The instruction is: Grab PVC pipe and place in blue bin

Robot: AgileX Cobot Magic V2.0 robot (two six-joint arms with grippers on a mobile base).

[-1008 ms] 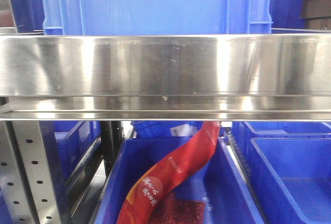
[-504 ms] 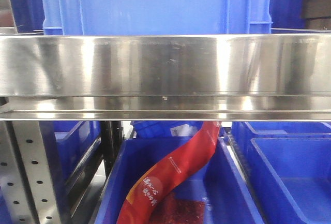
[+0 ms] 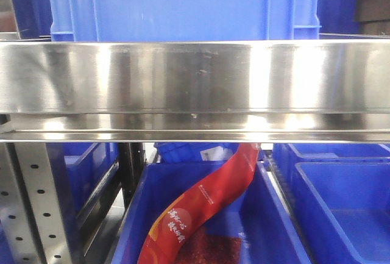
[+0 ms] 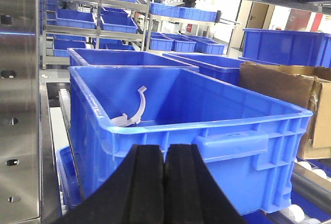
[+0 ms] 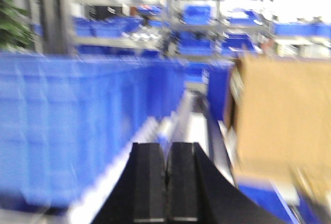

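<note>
The PVC pipe (image 4: 133, 111), a small white arched strip with a flat tab, lies inside a large blue bin (image 4: 217, 131) against its near-left wall in the left wrist view. My left gripper (image 4: 165, 154) hangs just outside that bin's front wall, below the rim, its black jaws pressed together with nothing between them. In the blurred right wrist view my right gripper (image 5: 167, 154) is also shut and empty, between a blue bin wall (image 5: 67, 125) on the left and a cardboard box (image 5: 282, 115) on the right. Neither gripper nor the pipe shows in the front view.
A steel shelf beam (image 3: 195, 87) fills the front view, with a blue crate (image 3: 183, 5) above. Below, a blue bin (image 3: 268, 215) holds a red packet (image 3: 201, 206). Another blue bin (image 4: 289, 89) stands right of the bin; a steel upright (image 4: 18, 100) on the left.
</note>
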